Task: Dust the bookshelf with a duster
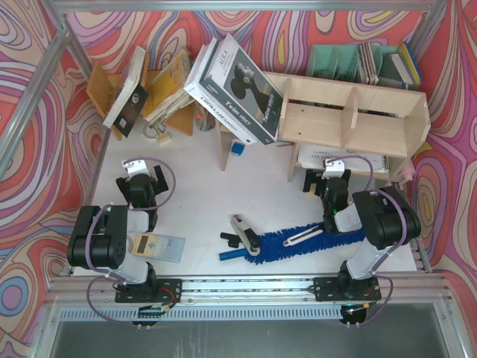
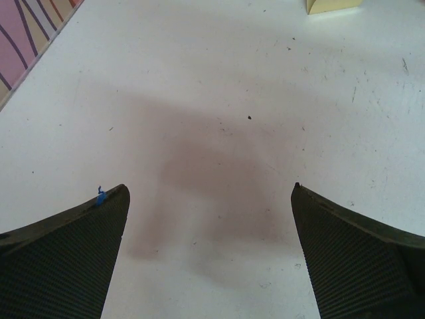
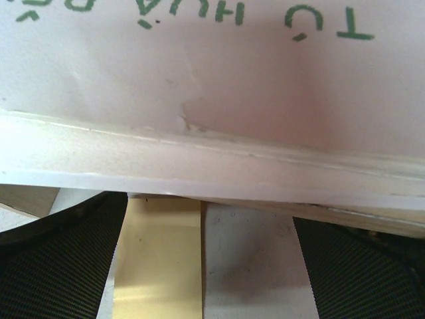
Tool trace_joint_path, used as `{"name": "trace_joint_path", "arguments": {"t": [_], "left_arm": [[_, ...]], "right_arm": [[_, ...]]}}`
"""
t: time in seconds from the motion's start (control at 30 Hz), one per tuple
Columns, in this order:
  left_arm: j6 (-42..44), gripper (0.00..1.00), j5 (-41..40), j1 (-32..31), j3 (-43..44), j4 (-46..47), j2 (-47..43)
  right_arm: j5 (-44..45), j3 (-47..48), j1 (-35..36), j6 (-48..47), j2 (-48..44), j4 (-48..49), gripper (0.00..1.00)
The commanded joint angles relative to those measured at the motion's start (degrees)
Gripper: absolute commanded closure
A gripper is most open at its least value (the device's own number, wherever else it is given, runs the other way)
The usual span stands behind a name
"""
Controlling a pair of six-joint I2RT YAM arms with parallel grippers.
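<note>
My left fingers (image 2: 66,266) and right fingers (image 3: 60,266) gape empty, duster (image 1: 298,242) flat on tabletop (image 1: 201,201) back beside my right arm, untouched.

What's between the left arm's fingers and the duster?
Top view: mostly bare table, then a black-and-silver hand tool right beside the duster.

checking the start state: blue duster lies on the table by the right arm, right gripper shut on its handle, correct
No. The duster lies on the table by the right arm, but the right gripper is open and empty, away from it, as the right wrist and top views show.
</note>
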Motion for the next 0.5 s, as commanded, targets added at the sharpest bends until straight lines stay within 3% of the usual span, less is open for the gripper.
{"name": "trace_joint_path", "arguments": {"t": [0.0, 0.33, 0.47], "left_arm": [[0.0, 0.01, 0.6, 0.2, 0.6, 0.1, 0.1], [-0.1, 0.02, 1.0, 0.4, 0.6, 0.1, 0.1], [-0.9, 0.01, 8.6, 2.9, -0.1, 0.7, -0.3]], "right_arm": [[0.0, 0.8, -0.4, -0.6, -0.6, 2.4, 0.01], [0.0, 0.8, -0.4, -0.6, -0.6, 2.5, 0.01], [0.0, 0.8, -0.3, -0.6, -0.7, 2.5, 0.01]]}}
